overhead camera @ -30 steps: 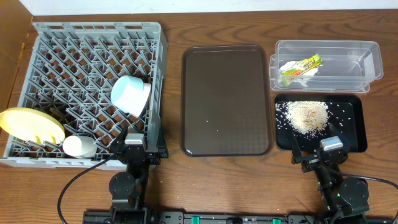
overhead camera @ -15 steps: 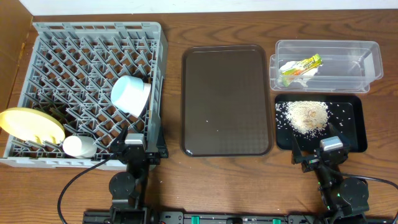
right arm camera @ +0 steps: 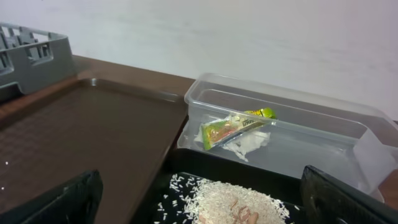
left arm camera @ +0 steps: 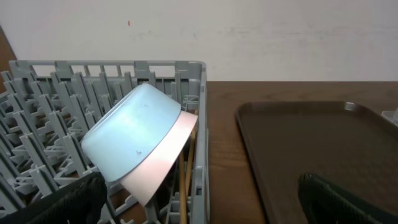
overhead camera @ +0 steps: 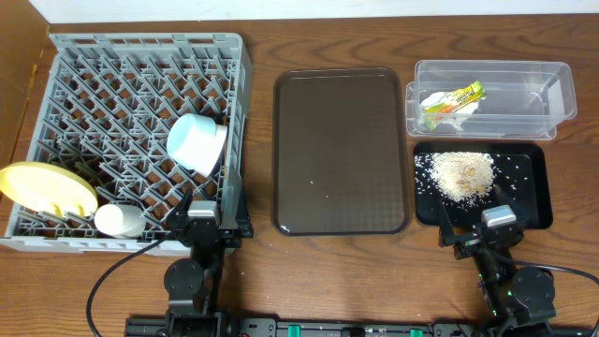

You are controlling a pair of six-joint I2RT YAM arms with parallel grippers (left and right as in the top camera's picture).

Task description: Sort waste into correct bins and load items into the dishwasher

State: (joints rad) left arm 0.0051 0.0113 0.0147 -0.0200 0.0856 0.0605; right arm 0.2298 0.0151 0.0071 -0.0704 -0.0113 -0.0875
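The grey dish rack [overhead camera: 140,56] at the left holds the pale yellow plate [overhead camera: 42,187], the light blue bowl [overhead camera: 197,142] and the small white bowl [overhead camera: 119,221]. The blue bowl [left arm camera: 134,137] also shows tilted in the left wrist view. The wrapper with white paper [overhead camera: 451,100] lies in the clear tub [overhead camera: 552,94]; it shows in the right wrist view [right arm camera: 233,129] too. The rice heap [overhead camera: 460,173] lies on the black tray [overhead camera: 538,201]. My left gripper [overhead camera: 204,223] is open and empty at the rack's front right corner. My right gripper [overhead camera: 489,227] is open and empty at the black tray's front edge.
A larger dark brown tray [overhead camera: 339,150] lies in the middle of the table with a few stray grains on it. A cardboard edge [overhead camera: 23,75] runs along the left side of the rack.
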